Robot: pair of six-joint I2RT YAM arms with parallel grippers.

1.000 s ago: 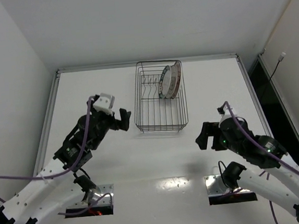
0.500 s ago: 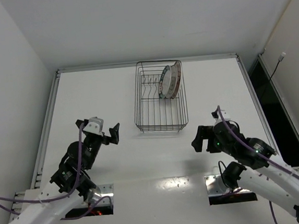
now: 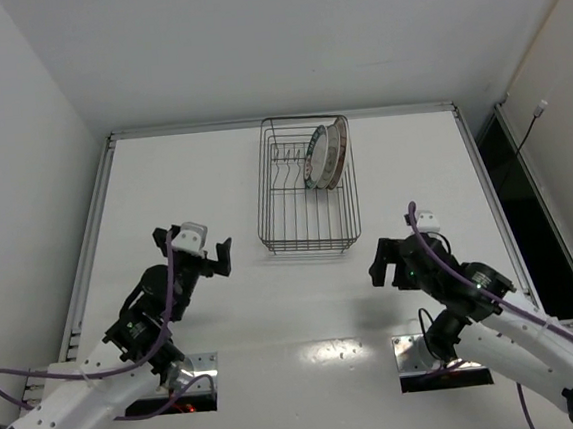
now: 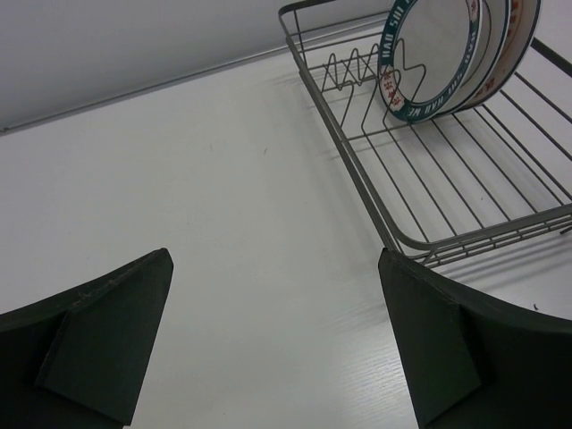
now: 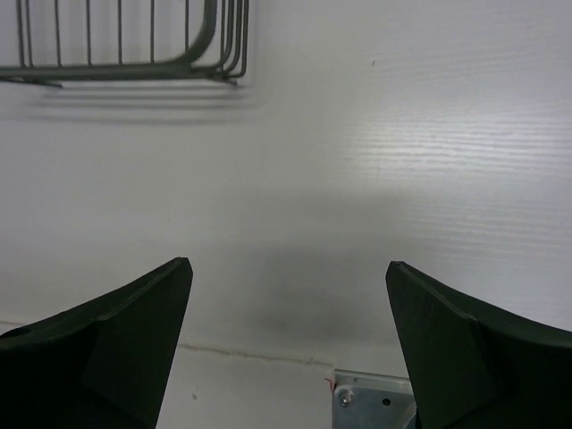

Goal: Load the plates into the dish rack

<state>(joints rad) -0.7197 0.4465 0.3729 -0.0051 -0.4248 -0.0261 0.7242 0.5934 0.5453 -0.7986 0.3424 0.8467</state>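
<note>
The dish rack [image 3: 306, 208] is a dark wire basket at the back middle of the white table. The plates [image 3: 326, 154] stand on edge among the prongs at its far right end, close together. The front one has a dark teal patterned rim [image 4: 435, 63], and an orange-edged one shows behind it. My left gripper [image 3: 191, 248] hovers left of the rack's near end, open and empty [image 4: 273, 259], facing the rack's wire rim [image 4: 483, 234]. My right gripper [image 3: 391, 264] is near the rack's right front corner [image 5: 107, 70], open over bare table [image 5: 288, 264].
A raised rail runs along the table's left side [image 3: 92, 231] and back edge [image 3: 278, 121]. A dark gap lies past the right edge [image 3: 526, 203]. Metal base plates [image 3: 429, 348] sit at the near edge, and one shows under my right gripper [image 5: 375, 402].
My left arm has drawn back from the rack's left side toward the near edge, still open. My right arm has moved lower. The plates and rack have not moved.
</note>
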